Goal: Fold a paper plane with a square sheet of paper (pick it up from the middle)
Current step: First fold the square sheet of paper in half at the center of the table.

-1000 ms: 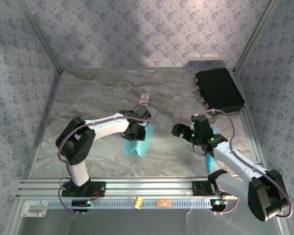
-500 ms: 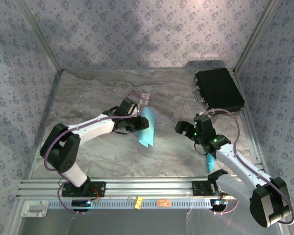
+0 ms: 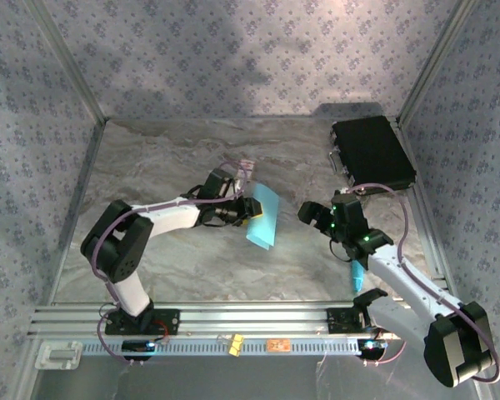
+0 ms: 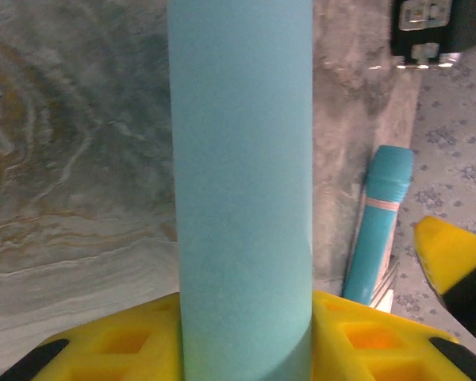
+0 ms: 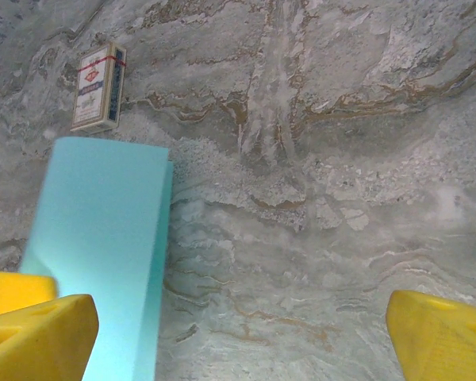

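Observation:
The square sheet of paper (image 3: 263, 216), light blue, hangs above the marble table (image 3: 175, 258), bent into a curve. My left gripper (image 3: 247, 208) is shut on it. In the left wrist view the paper (image 4: 242, 159) rises from between the yellow fingers (image 4: 103, 345). My right gripper (image 3: 315, 218) stands open just right of the sheet, facing it. From the right wrist the sheet (image 5: 103, 238) is in front of the left finger (image 5: 40, 333), and nothing lies between the fingers.
A cyan pen-like stick (image 3: 358, 275) lies on the table beside the right arm and shows in the left wrist view (image 4: 378, 230). A small white card with red marks (image 5: 97, 87) lies further back. A black case (image 3: 372, 152) occupies the back right corner.
My left gripper has carried the sheet up and to the right, toward the right gripper, turning it as it went. The right gripper shifted only slightly.

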Robot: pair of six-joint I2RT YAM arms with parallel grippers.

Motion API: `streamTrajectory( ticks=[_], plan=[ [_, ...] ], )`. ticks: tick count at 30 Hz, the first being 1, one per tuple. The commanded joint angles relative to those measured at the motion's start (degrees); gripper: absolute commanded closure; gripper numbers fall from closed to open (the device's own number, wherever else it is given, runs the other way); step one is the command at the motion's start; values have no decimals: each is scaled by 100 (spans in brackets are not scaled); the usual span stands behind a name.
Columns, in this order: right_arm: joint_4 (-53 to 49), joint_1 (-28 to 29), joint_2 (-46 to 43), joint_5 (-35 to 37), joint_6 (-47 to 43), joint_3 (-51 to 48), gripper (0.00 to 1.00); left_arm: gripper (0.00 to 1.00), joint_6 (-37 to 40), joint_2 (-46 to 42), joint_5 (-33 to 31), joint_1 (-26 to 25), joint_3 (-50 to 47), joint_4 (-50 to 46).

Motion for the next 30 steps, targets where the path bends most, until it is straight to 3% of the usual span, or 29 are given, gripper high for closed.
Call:
streamTrajectory(
  ticks=[1,13,30],
  plan=[
    [155,-49,37,-228,59,-2,5,61,-232,196,-47,-11,-149,236],
    [310,-148,128,-1044,-357,-141,5,61,-554,221,-853,-442,-485,346],
    [405,-158,502,-1261,-257,-71,6,46,722,123,-1830,-552,353,-1472]
  ],
)
